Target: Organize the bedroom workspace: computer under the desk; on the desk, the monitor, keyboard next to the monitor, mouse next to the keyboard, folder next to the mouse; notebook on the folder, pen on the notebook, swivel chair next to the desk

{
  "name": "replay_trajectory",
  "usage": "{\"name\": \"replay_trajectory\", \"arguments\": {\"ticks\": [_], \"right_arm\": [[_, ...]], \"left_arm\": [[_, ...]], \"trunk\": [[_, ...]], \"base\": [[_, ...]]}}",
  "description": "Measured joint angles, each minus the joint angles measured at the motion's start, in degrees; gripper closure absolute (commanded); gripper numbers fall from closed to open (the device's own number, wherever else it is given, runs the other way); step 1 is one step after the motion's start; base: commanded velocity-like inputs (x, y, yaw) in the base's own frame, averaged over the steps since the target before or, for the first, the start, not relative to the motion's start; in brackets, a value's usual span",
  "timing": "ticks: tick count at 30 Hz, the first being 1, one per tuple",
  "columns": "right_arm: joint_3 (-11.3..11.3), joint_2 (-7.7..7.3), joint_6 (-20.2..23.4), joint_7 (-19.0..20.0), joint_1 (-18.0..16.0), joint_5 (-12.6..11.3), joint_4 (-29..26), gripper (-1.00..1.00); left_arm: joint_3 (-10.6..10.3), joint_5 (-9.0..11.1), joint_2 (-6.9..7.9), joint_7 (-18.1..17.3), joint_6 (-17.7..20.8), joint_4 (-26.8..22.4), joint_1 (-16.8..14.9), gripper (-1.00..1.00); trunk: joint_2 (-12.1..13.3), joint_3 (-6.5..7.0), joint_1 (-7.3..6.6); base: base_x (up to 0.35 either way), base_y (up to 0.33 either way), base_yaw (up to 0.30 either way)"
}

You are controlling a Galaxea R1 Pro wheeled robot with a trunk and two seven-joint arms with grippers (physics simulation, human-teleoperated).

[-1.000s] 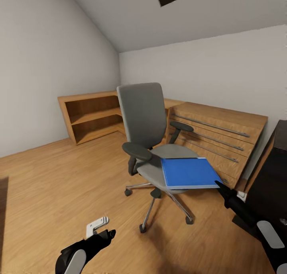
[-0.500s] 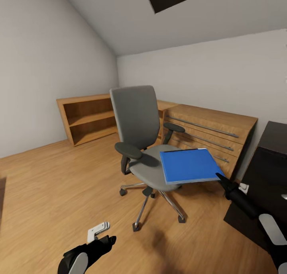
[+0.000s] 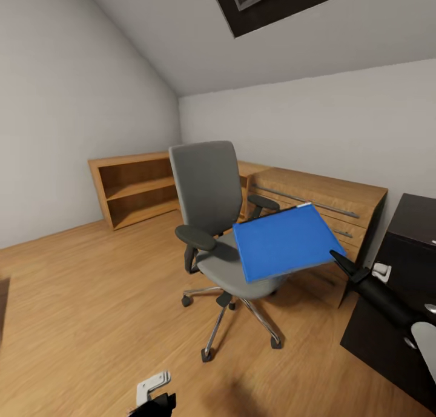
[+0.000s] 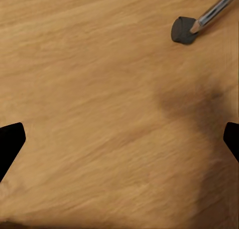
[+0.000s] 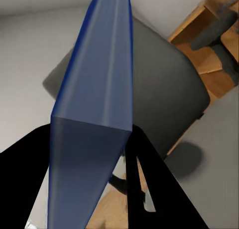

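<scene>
The blue folder (image 3: 283, 241) hangs tilted in the air just above the seat of the grey swivel chair (image 3: 209, 190). My right gripper (image 3: 337, 259) is shut on its right corner. In the right wrist view the folder (image 5: 94, 114) runs edge-on between the black fingers (image 5: 149, 184), with the chair back (image 5: 164, 99) behind it. Low down near the floor, my left gripper (image 3: 158, 400) is open; its wrist view shows bare wood floor and one chair caster (image 4: 182, 29). The monitor, keyboard, mouse, notebook and pen are out of view.
A dark piece of furniture (image 3: 402, 283) stands close at the right, beside my right arm. A wooden dresser (image 3: 321, 193) sits behind the chair and a low open bookshelf (image 3: 130, 186) along the left wall. Wood floor (image 3: 91, 296) spreads to the left.
The folder has come up off the chair seat and tipped with its far edge higher, carried by my right gripper. The camera view has shifted upward, so my left gripper sits lower in frame.
</scene>
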Motion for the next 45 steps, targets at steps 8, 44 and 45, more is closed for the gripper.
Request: {"name": "replay_trajectory", "arguments": {"ticks": [8, 44, 45], "right_arm": [[-3.6, -0.25, 10.0, -26.6, 0.1, -18.1, -10.3, 1.00], [-3.8, 2.40, 15.7, -16.5, 2.5, -20.9, -7.9, 1.00], [-3.8, 2.39, 15.7, -16.5, 2.5, -20.9, -7.9, 1.00]], "left_arm": [[-4.3, -0.1, 0.00, -0.1, -7.5, 6.5, 0.0, -1.00], [-8.1, -0.1, -0.19, 0.3, -17.3, 15.8, 0.0, -1.00], [-8.1, -0.1, -0.19, 0.3, -17.3, 15.8, 0.0, -1.00]], "trunk": [[3.2, 1.43, -1.76], [17.7, 8.66, -9.63], [18.1, 8.90, -9.85]], "base": [[0.000, 0.000, 0.000], [-0.148, -0.034, -0.090], [-0.334, -0.072, -0.236]]}}
